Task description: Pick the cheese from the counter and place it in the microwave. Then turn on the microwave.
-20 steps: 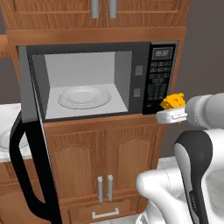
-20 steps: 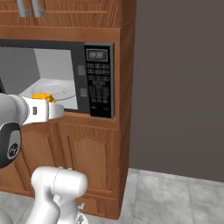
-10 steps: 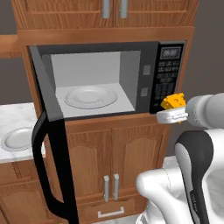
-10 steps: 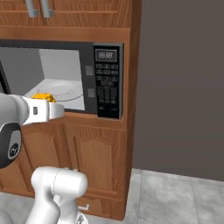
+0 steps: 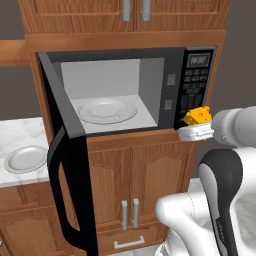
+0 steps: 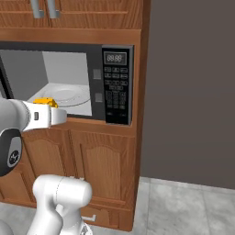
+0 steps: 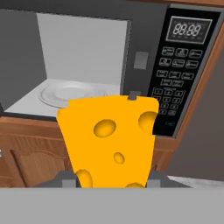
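The pincer [image 5: 196,131] grips the holed orange-yellow cheese [image 5: 198,116] wedge before the open black microwave [image 5: 165,87] with its smooth grey interior.

Rendered home kitchen, built-in microwave [image 5: 150,90] set in wooden cabinets [image 5: 127,175], marble counter [image 5: 15,137] with plate [image 5: 25,158]

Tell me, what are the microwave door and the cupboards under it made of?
The microwave door looks like glossy black plastic, perhaps with dark glass, since it is smooth and shiny. The cupboards look like varnished brown wood: grain lines show, and the handles look like silvery metal.
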Robot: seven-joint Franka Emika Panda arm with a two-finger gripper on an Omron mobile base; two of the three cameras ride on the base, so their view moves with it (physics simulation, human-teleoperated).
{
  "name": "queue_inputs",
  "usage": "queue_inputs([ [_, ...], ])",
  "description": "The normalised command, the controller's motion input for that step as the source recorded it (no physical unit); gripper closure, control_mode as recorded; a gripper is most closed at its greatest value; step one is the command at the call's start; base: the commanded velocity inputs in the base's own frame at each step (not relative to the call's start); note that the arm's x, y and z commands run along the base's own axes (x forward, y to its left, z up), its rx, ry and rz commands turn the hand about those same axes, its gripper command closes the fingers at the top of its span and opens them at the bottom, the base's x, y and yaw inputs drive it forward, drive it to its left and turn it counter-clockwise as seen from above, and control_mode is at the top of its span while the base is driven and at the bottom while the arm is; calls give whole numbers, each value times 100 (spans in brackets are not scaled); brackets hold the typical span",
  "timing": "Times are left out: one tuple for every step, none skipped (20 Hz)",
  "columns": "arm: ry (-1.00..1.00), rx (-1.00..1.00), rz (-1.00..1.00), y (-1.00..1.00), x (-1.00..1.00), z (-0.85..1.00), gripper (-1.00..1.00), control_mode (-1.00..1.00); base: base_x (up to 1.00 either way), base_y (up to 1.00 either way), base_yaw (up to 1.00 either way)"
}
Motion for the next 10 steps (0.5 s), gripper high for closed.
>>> queue_inputs([
  [0,0,0,0,0,0,100,100,0,20,-2],
  [0,0,0,0,0,0,100,100,0,19,-2],
  [0,0,0,0,0,0,100,100,0,18,-2],
  [0,0,0,0,0,0,100,100,0,29,-2],
  [0,0,0,0,0,0,100,100,0,30,-2],
  [0,0,0,0,0,0,100,100,0,24,-2],
  [0,0,0,0,0,0,100,100,0,18,-1],
  [0,0,0,0,0,0,100,100,0,14,-1],
  [0,0,0,0,0,0,100,100,0,14,-1],
  [0,0,0,0,0,0,100,100,0,11,0],
])
